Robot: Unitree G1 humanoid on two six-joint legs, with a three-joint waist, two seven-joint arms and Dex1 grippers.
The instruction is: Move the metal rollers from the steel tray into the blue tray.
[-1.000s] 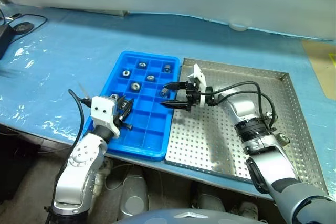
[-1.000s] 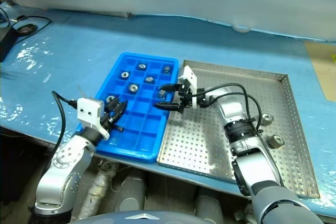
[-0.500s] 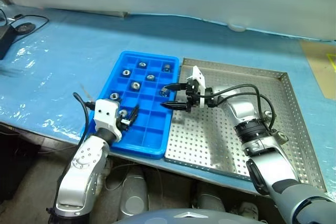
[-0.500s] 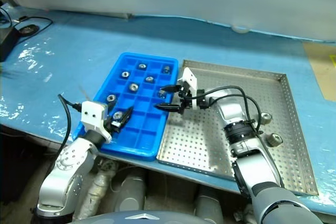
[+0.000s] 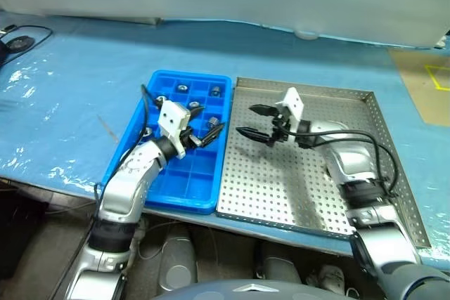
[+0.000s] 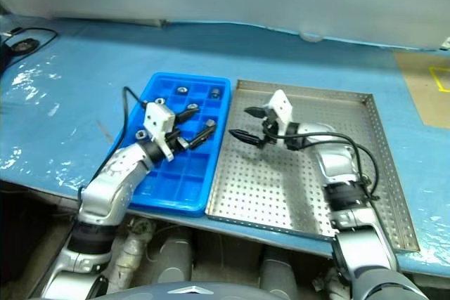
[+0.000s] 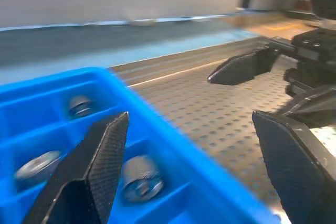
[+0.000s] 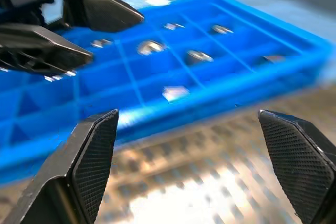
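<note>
Several metal rollers (image 8: 150, 47) already sit in the blue tray's (image 5: 140, 144) compartments; I see none on the steel tray's (image 5: 309, 180) visible floor. My left gripper (image 5: 206, 128) and right gripper (image 5: 254, 121) hover empty, fingers spread wide apart.

Silver arms with black cables carry white wrist blocks and black-fingered hands: left hand (image 5: 200, 130), right hand (image 5: 254, 122).

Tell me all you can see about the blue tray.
The blue tray is bright blue plastic, rectangular, with a grid of small square compartments. It lies flat on the blue table cover, directly left of the steel tray. Several metal rollers sit in its far compartments. The left claw, open, hovers over it.
</note>
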